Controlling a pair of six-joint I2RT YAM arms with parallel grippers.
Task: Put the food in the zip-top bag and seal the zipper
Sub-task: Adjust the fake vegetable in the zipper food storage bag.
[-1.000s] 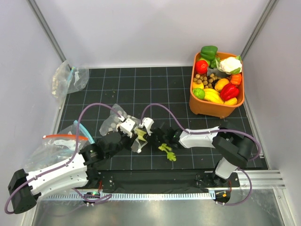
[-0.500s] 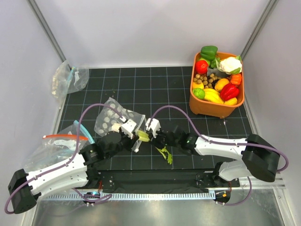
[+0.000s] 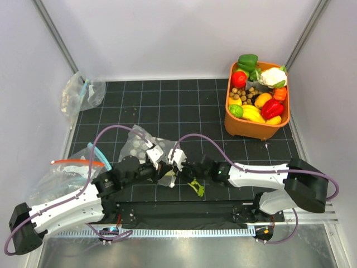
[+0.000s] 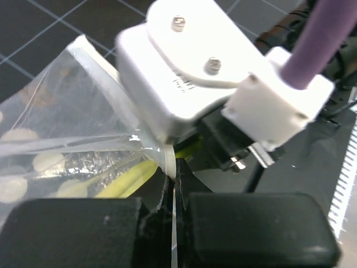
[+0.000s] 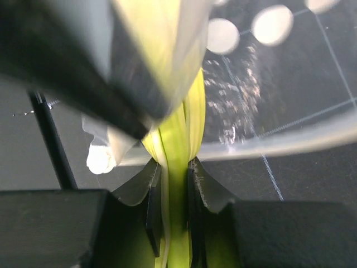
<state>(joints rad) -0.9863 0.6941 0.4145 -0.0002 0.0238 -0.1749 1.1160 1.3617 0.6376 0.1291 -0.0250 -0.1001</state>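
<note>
Mid-insertion, left fingers (image 4: 83, 234) pinch the mouth of the clear white-dotted plastic bag (image 4: 61, 106), right fingers (image 5: 50, 229) clamp the pale-green celery stalk (image 5: 177, 167); we next push deeper.

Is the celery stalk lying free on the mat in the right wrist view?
No, the right arm's jaws are shut on the celery stalk, its far end at the dotted bag.

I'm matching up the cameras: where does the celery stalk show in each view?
Top external: celery stalk, leafy end showing, low centre.
Left wrist: lower left of centre, behind the dotted plastic.
Right wrist: centre, clamped in the right hand.
Shared landmark: the dotted bag.
</note>
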